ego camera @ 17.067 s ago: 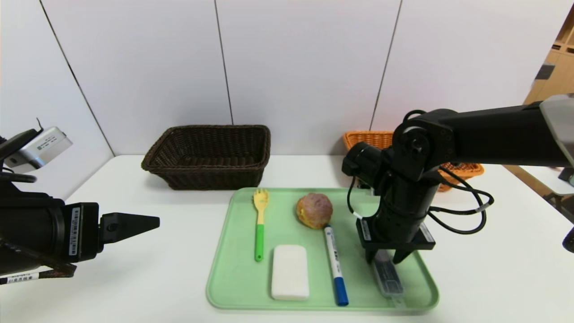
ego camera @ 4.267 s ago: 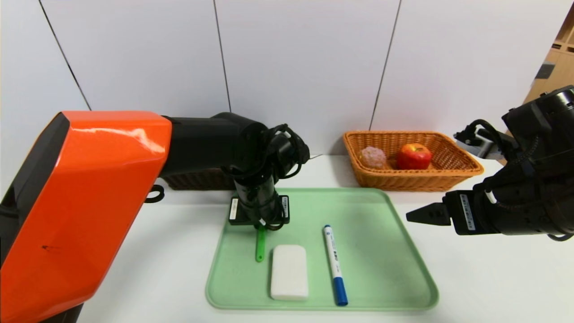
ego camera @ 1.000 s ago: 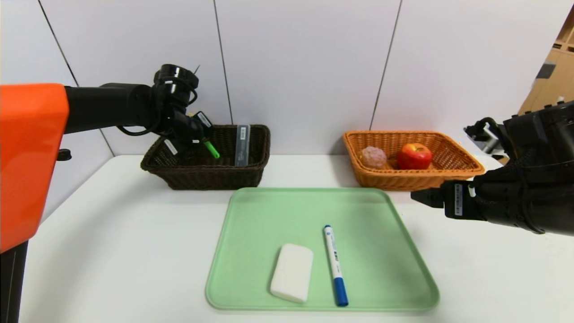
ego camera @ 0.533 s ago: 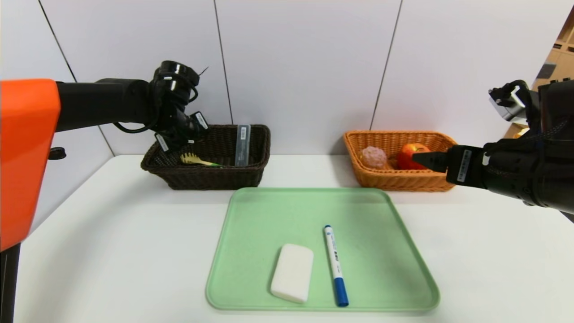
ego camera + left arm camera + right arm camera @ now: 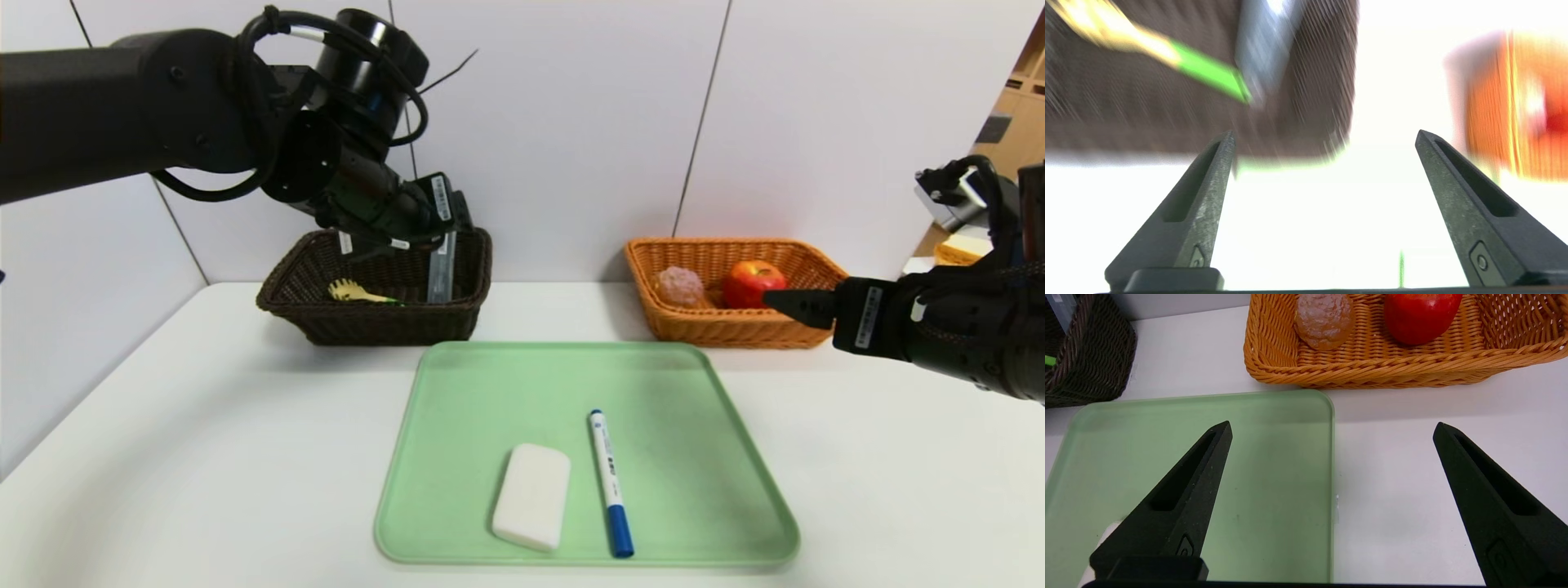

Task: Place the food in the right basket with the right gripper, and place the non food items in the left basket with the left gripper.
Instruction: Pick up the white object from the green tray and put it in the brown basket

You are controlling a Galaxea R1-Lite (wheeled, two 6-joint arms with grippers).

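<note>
Left gripper [image 5: 1325,139] upper left of head view, above dark basket [image 5: 371,314] rim, fingers spread, empty. Right gripper [image 5: 1331,428] at right edge, spread, empty. Green tray [image 5: 694,490]: right half bare.

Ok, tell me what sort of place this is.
Probably a robot test bench in a lab or office, not a kitchen: a bare white table against plain wall panels, with a green tray and two wicker baskets laid out for sorting.

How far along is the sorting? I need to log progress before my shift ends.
Done: apple and bun lie in the orange basket; fork and clear case are in the dark basket. In hand: nothing; left gripper and right gripper are open. Left: white block and marker on the tray.
</note>
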